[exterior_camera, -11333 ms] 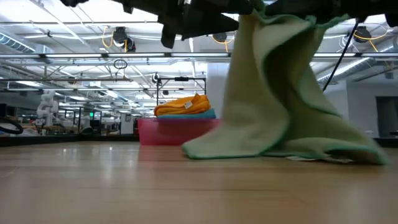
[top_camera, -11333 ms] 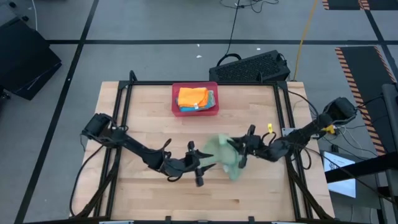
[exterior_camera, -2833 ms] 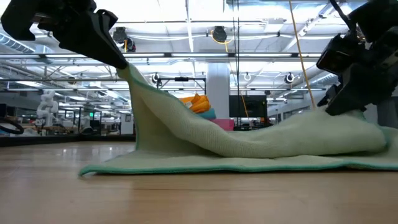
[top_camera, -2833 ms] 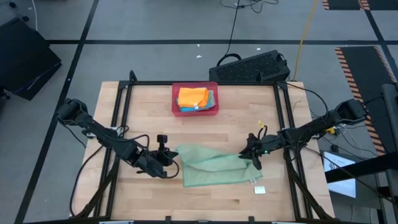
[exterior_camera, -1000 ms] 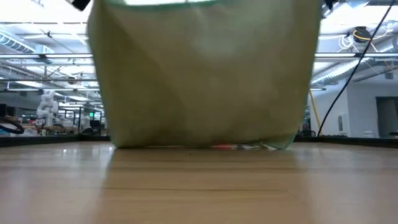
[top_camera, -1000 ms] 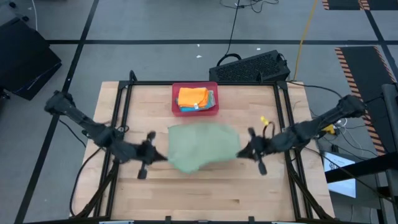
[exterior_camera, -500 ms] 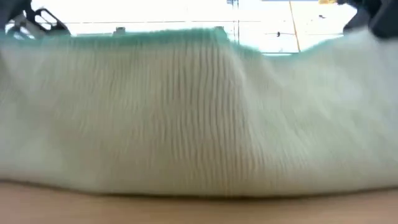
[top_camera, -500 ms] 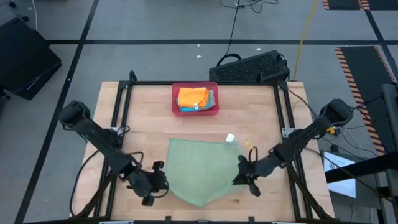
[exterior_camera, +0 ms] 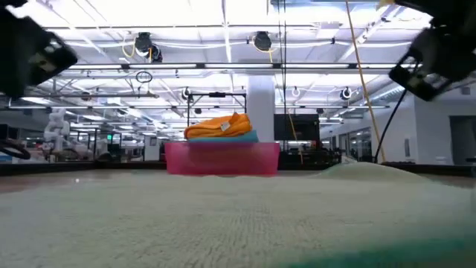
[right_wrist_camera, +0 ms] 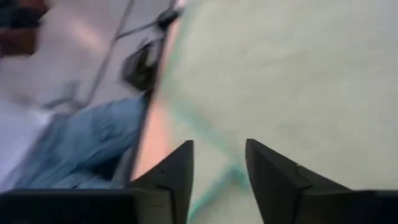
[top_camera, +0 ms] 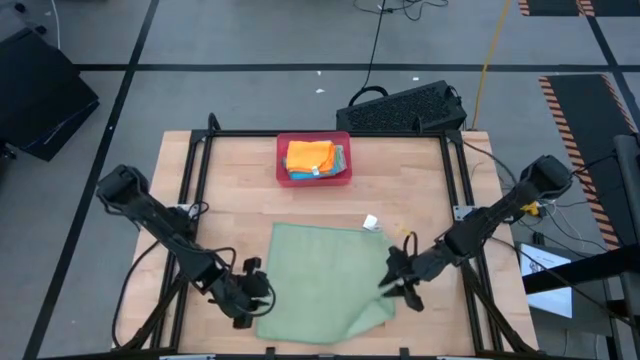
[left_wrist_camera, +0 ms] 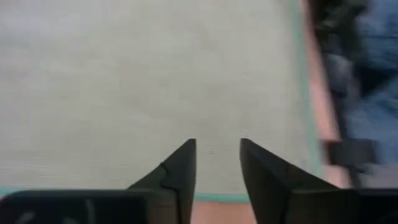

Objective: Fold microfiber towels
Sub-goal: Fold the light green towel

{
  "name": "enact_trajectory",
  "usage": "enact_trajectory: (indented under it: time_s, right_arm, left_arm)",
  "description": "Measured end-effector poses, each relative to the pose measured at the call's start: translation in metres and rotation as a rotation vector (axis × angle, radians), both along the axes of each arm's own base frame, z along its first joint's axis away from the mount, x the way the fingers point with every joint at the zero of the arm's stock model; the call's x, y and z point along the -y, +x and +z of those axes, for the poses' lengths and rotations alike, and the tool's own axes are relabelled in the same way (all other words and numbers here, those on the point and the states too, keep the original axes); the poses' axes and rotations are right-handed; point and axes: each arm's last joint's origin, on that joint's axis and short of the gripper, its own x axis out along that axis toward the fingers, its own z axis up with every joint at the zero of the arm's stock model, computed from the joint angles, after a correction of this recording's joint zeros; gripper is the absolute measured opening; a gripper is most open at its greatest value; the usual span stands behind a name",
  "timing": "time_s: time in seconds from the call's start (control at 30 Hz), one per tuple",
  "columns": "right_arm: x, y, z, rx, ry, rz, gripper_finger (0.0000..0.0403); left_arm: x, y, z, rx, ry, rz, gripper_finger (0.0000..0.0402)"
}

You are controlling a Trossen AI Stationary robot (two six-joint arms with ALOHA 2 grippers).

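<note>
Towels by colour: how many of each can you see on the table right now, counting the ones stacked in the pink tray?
Light green towel, spread flat: 1
Orange towel, top of the stack in the tray: 1
Blue towel, edge showing under the orange: 1
Total visible: 3; any others deeper in the stack are hidden.

The pale green towel in the lower middle of the high view is soft matt cloth with a fine ribbed, looped pile, edged in a darker teal stitched hem. Under it, the table is light wood with visible plank lines and a low satin sheen. At upper centre, the pink-red tray looks like smooth, slightly translucent plastic; the orange towel in it is matt cloth. The arms are dull black.
</note>
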Motion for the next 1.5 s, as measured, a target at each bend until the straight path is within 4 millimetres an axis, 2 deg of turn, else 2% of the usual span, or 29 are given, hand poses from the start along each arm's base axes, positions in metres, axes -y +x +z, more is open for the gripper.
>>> enact_trajectory:
  time_s: [0.1,0.2,0.27,0.4,0.53,0.67,0.83,1.03,1.13,1.23,1.37,1.5]
  right_arm:
    - [0.011,-0.005,0.008,0.046,-0.117,-0.105,0.0157]
    - [0.022,-0.008,0.004,0.045,-0.265,-0.215,0.0158]
    - [0.031,-0.009,-0.008,0.015,-0.299,-0.263,0.0148]
    - [0.046,-0.013,-0.04,-0.054,-0.299,-0.324,0.011]
    - [0.06,-0.016,-0.061,-0.081,-0.292,-0.35,0.0068]
    - [0.075,-0.018,-0.069,-0.097,-0.358,-0.395,0.0036]
    - [0.092,-0.015,-0.064,-0.076,-0.431,-0.416,0.0019]
    - [0.105,-0.017,-0.047,-0.031,-0.359,-0.515,0.0041]
    - [0.106,-0.026,-0.045,-0.094,-0.265,-0.551,0.0063]
    - [0.101,-0.032,-0.049,-0.183,-0.162,-0.553,0.0087]
    - [0.095,-0.034,-0.058,-0.263,-0.156,-0.553,0.0119]
    - [0.098,-0.026,-0.065,-0.235,-0.196,-0.586,0.0148]
  left_arm:
    - [-0.012,0.005,0.004,0.097,0.141,0.076,0.0144]
    - [-0.027,0.016,0.005,0.17,0.289,0.183,0.0146]
    - [-0.041,0.027,-0.004,0.132,0.325,0.219,0.0137]
    - [-0.07,0.037,-0.032,0.004,0.39,0.254,0.0111]
    - [-0.096,0.035,-0.054,-0.152,0.443,0.299,0.0087]
    - [-0.115,0.03,-0.063,-0.244,0.472,0.362,0.0067]
    - [-0.132,0.026,-0.058,-0.295,0.509,0.435,0.0048]
    - [-0.147,0.019,-0.044,-0.304,0.494,0.558,0.0031]
    - [-0.145,0.018,-0.032,-0.251,0.447,0.572,0.0025]
    - [-0.139,0.019,-0.022,-0.177,0.406,0.551,0.002]
    - [-0.133,0.019,-0.017,-0.13,0.381,0.536,0.0019]
    - [-0.135,0.015,-0.022,-0.154,0.355,0.6,0.0048]
